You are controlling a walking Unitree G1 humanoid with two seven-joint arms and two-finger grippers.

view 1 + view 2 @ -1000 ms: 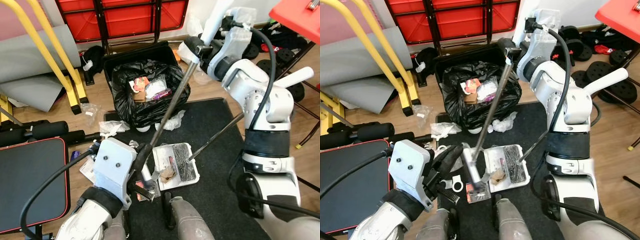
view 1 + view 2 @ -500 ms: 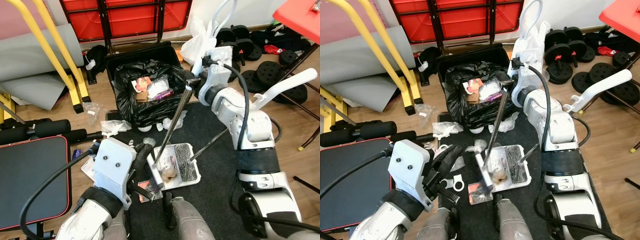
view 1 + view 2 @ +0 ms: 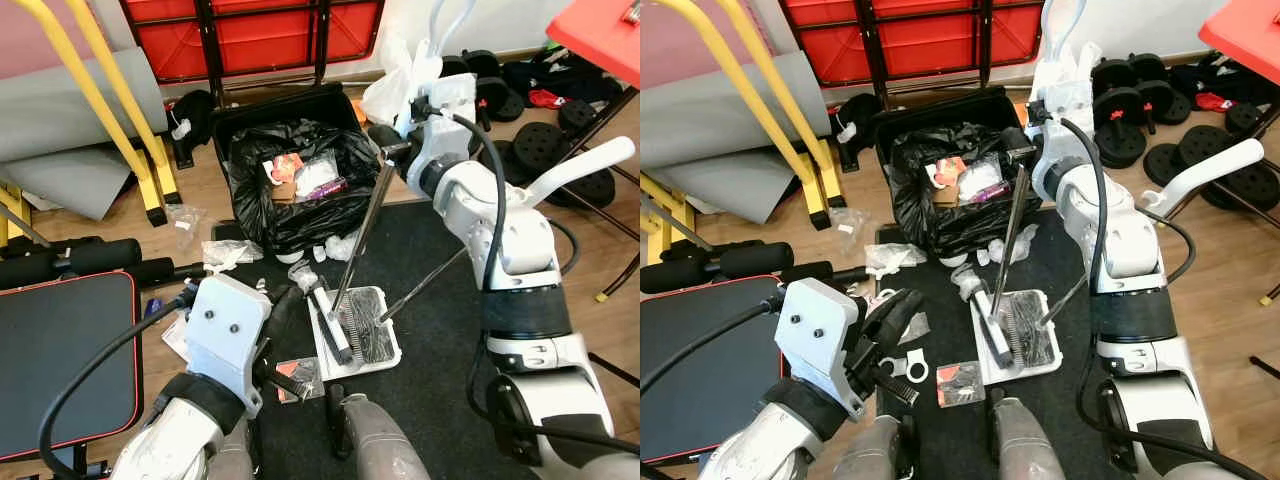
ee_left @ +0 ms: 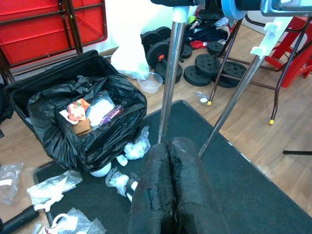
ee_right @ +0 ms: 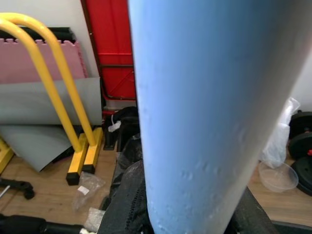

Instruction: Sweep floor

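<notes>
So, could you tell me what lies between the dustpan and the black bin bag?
Crumpled clear plastic scraps on the dark mat, seen in both eye views, between dustpan and bin bag.

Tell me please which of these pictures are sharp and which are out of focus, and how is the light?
Left and right eye views: sharp, evenly lit, soft shadows; the black trash bag and dustpan read clearly. Left wrist view: background crisp, the near left end effector dark and soft. Right wrist view: the pale blue handle is very close and blurred, while the yellow frame behind is clear.
</notes>
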